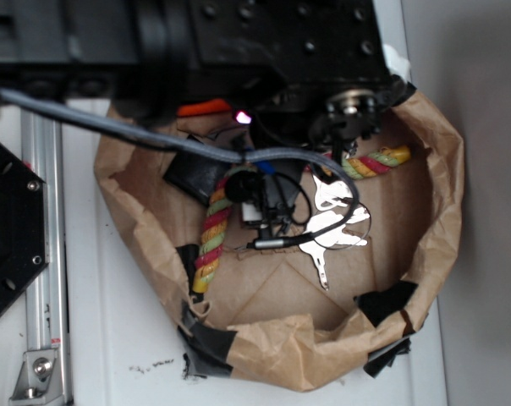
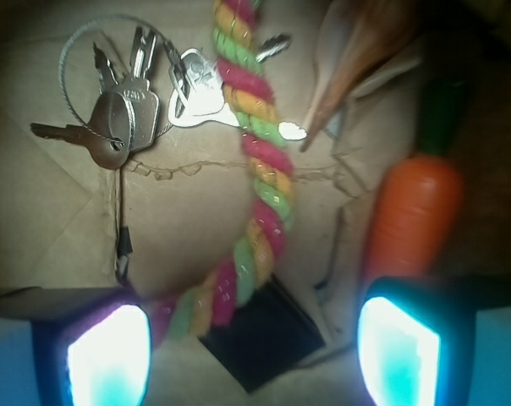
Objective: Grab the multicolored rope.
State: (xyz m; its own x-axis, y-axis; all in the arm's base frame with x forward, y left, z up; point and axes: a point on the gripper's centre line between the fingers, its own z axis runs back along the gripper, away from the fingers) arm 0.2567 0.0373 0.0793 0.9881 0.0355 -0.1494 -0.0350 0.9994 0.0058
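From my wrist camera the hand (image 2: 254, 351) is spread open, fingers (image 2: 107, 355) apart, with nothing between them. The multicolored rope (image 2: 257, 161) lies curved on the floor of the paper bag (image 1: 264, 342), one end passing near the left finger. A bunch of keys (image 2: 124, 114) sits left of it, a toy carrot (image 2: 412, 216) right.

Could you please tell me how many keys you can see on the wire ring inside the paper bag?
About 4 keys: in the wrist view, they are fanned on the wire ring left of the multicolored rope; one lies partly under it, so more may be hidden.
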